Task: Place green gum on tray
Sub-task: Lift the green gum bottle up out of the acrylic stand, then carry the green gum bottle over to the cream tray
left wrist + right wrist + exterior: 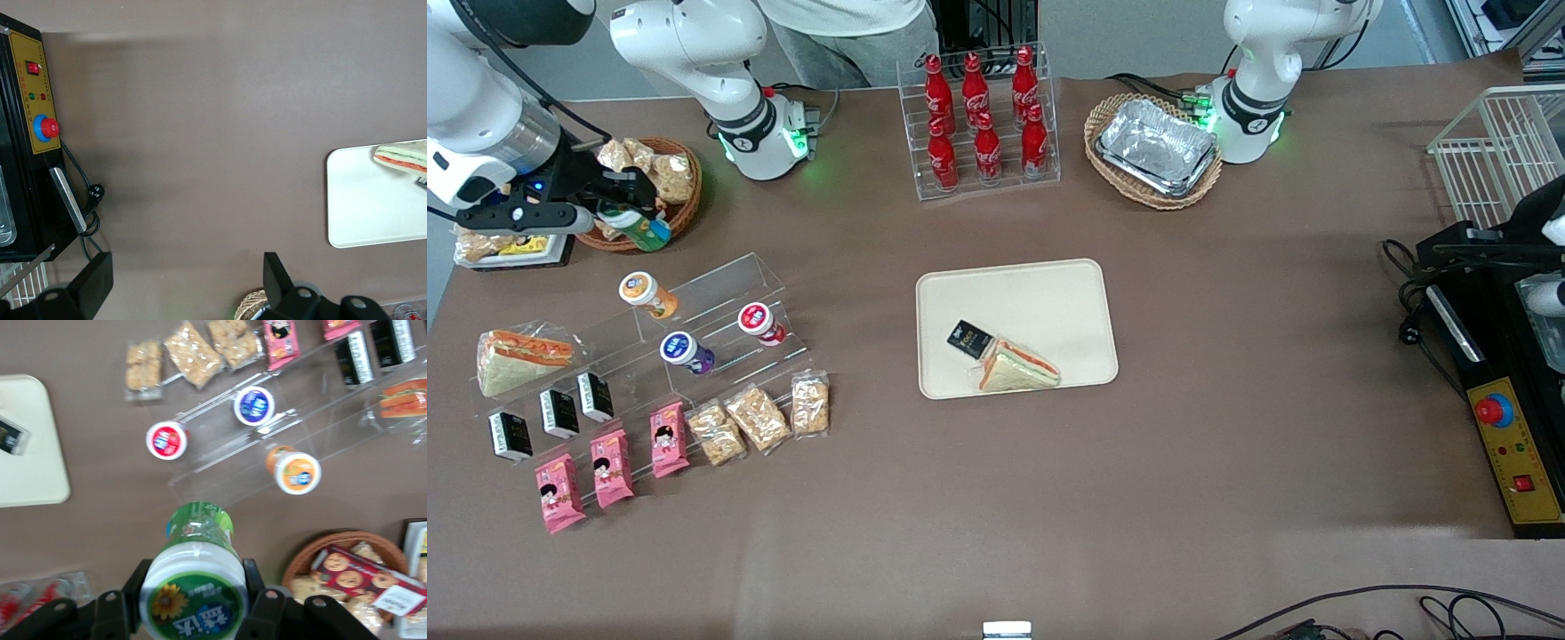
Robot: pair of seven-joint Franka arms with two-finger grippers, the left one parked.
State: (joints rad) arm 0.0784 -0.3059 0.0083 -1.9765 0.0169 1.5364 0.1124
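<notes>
My right gripper is shut on the green gum, a green bottle with a white-rimmed lid, and holds it in the air above the wicker snack basket, at the working arm's end of the table. In the right wrist view the green gum sits between the black fingers, lid toward the camera. The cream tray lies at the table's middle, holding a wrapped sandwich and a small black packet. The tray's corner also shows in the right wrist view.
A clear stepped rack holds orange, purple and red gum bottles. Snack packets, black boxes and a sandwich lie on it. A cola bottle rack and a foil tray in a basket stand farther from the front camera.
</notes>
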